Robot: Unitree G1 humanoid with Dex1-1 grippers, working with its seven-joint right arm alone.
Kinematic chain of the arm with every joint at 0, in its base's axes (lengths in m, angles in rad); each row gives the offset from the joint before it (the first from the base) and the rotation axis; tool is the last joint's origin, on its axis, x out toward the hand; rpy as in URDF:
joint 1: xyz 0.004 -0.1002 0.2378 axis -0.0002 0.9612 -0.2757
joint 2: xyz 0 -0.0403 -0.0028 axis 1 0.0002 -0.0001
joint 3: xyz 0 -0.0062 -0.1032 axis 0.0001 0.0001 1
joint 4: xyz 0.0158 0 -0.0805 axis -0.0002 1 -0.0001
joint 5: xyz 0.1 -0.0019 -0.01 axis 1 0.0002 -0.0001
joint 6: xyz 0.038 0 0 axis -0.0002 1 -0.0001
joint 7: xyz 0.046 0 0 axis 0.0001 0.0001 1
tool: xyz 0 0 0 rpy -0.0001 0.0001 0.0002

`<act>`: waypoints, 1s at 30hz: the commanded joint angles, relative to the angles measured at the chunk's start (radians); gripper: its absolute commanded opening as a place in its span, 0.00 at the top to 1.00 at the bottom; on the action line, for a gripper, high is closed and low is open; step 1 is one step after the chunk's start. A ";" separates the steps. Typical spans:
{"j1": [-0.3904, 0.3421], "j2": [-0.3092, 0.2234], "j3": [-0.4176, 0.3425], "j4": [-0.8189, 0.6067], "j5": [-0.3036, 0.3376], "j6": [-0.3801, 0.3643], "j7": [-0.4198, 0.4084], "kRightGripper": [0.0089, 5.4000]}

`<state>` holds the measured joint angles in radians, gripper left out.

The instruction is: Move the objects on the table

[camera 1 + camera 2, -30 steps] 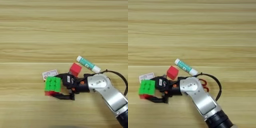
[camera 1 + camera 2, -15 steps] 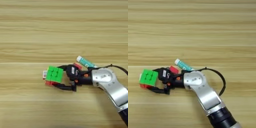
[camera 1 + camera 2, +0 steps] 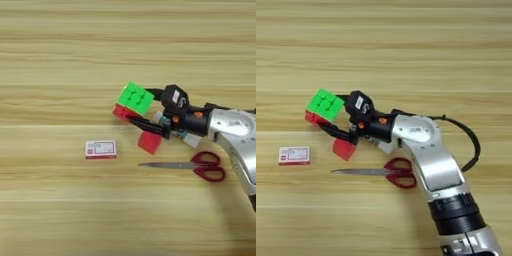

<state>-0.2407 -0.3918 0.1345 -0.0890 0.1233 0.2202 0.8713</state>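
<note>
Two black fingers of the right tool (image 3: 331, 120) pinch the puzzle cube (image 3: 135, 98), one finger above it and one below, holding it tilted with its green face up and a red face on the lower left. The silver forearm (image 3: 428, 160) runs in from the lower right. Just below the lower finger lies the plain red cube (image 3: 149, 142) on the table (image 3: 60, 60). The glue stick (image 3: 189, 139) is mostly hidden behind the tool's wrist, so only its white end and a bit of its teal label show. The scissors (image 3: 192, 165) lie flat near the red cube, blades pointing left, red handles to the right. The small red-white box (image 3: 101, 149) sits apart to the left.
</note>
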 commanded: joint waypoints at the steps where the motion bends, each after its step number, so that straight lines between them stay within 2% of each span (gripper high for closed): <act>1: -0.124 0.054 0.002 0.064 -0.032 -0.009 -0.107 0.38; 9: -0.246 0.181 -0.001 0.293 -0.095 -0.055 -0.287 0.38; 14: -0.294 0.233 -0.002 0.396 -0.121 -0.057 -0.373 0.38; 20: -0.287 0.264 0.029 0.455 -0.156 -0.049 -0.409 0.38; 30: -0.280 0.267 0.034 0.511 -0.176 -0.047 -0.418 0.38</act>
<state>-0.4500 -0.1223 0.1718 0.4423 -0.0477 0.1949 0.4673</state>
